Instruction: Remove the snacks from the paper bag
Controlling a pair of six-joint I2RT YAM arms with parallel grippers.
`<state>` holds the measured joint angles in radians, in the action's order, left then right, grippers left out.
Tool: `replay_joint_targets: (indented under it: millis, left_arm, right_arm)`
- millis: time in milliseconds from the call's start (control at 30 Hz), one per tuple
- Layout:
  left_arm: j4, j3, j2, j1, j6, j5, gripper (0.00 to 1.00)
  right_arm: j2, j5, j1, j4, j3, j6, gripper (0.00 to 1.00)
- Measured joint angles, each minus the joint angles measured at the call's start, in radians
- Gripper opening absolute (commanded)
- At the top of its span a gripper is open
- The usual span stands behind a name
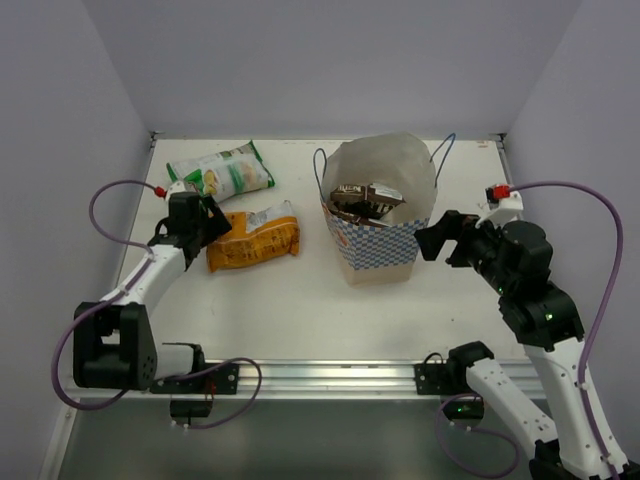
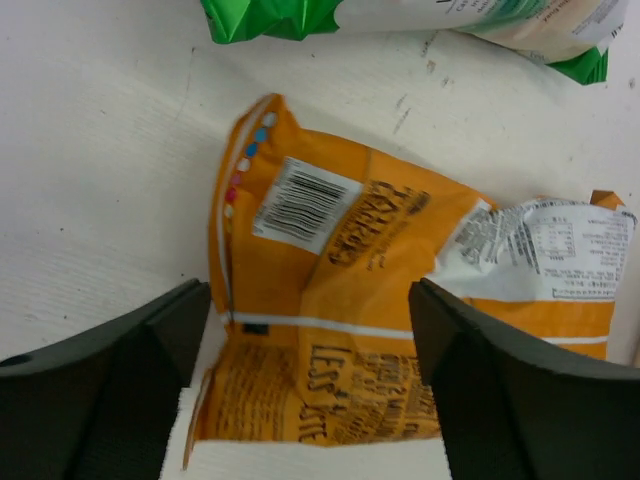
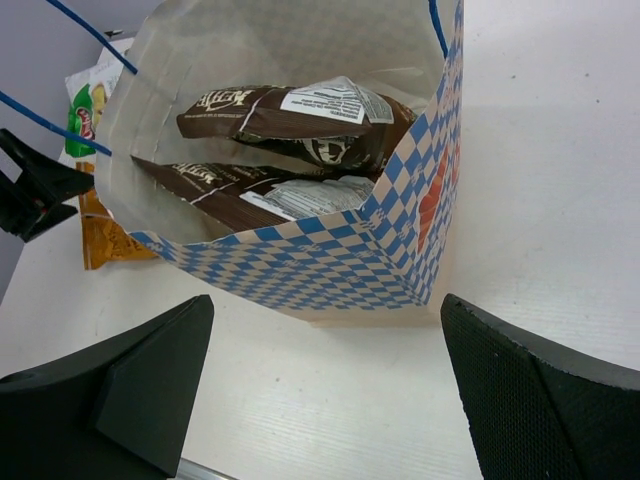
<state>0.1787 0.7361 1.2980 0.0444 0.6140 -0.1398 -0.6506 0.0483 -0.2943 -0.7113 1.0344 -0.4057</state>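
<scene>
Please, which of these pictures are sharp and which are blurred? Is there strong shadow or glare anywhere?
Top external: soft, even light, sharp, hardly any shadow around the paper bag, no glare. Left wrist: the orange packet is slightly soft, its small print hard to read. Right wrist: the brown packets inside the bag are fairly sharp, white lettering visible.

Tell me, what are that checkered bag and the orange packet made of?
The bag looks like thin matte paper: dull and pale inside, printed blue-and-white checks, soft creases. Its handles look like thin blue cord. The orange packet seems plastic film, slightly glossy, with sharp crinkles and a printed barcode; any foil lining is hidden.
</scene>
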Motion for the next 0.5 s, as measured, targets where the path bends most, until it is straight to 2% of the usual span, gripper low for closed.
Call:
replay_joint_targets:
  millis: [33,67,167,333,400,500]
  left_arm:
    - [0.006,0.010,-0.002,-0.005,-0.001,0.013,0.98]
    - [0.016,0.021,-0.002,-0.006,-0.004,0.019,1.00]
    - [0.072,0.103,-0.008,-0.007,-0.018,0.066,1.00]
    - [0.154,0.252,-0.072,0.003,-0.041,0.162,1.00]
    - [0.183,0.306,-0.102,0.039,-0.042,0.188,1.00]
    - [0.209,0.364,-0.130,0.177,-0.029,0.203,1.00]
  right_arm:
    - [-0.007,0.000,0.000,-0.001,0.008,0.009,0.99]
    - [-0.015,0.000,0.000,-0.002,0.018,0.018,0.99]
    - [-0.051,0.002,0.000,-0.019,0.080,0.063,0.99]
    - [-0.144,0.029,0.000,-0.040,0.272,0.151,0.99]
    - [-0.183,0.044,0.000,-0.032,0.346,0.179,0.99]
    - [-0.246,0.079,0.000,-0.024,0.432,0.218,0.99]
